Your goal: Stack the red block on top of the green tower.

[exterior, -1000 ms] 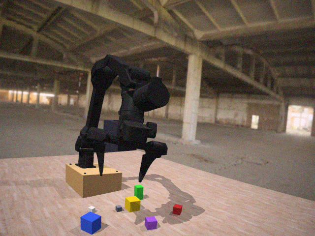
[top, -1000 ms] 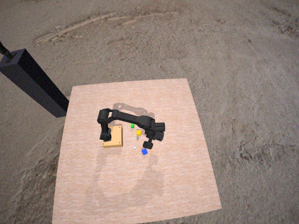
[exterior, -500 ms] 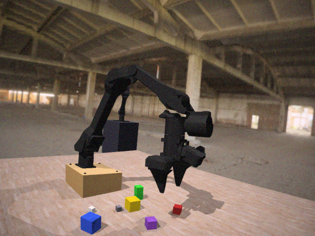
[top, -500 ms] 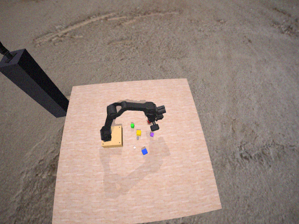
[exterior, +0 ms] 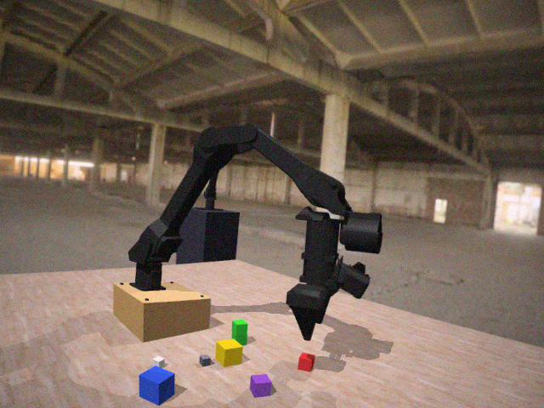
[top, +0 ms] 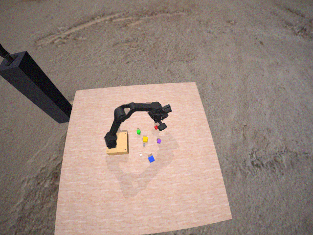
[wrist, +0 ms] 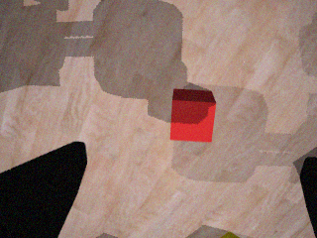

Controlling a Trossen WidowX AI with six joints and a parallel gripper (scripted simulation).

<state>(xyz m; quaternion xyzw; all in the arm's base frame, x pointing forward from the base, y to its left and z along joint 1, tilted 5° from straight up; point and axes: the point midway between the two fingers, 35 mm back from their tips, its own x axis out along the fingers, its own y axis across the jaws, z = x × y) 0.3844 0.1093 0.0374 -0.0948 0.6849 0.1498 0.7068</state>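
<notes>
We are finding the pincer point(exterior: 307, 337) point(wrist: 198, 162) spread apart, holding nothing, above the red block point(top: 156, 127) point(exterior: 305, 362) point(wrist: 193, 116), which is sitting on the table point(top: 88, 176) point(exterior: 465, 373) point(wrist: 124, 198), right of the green tower point(top: 138, 131) point(exterior: 239, 332). Before descending, we are advising centring the block between both fingers, squaring them to its faces, then closing low and evenly.
</notes>
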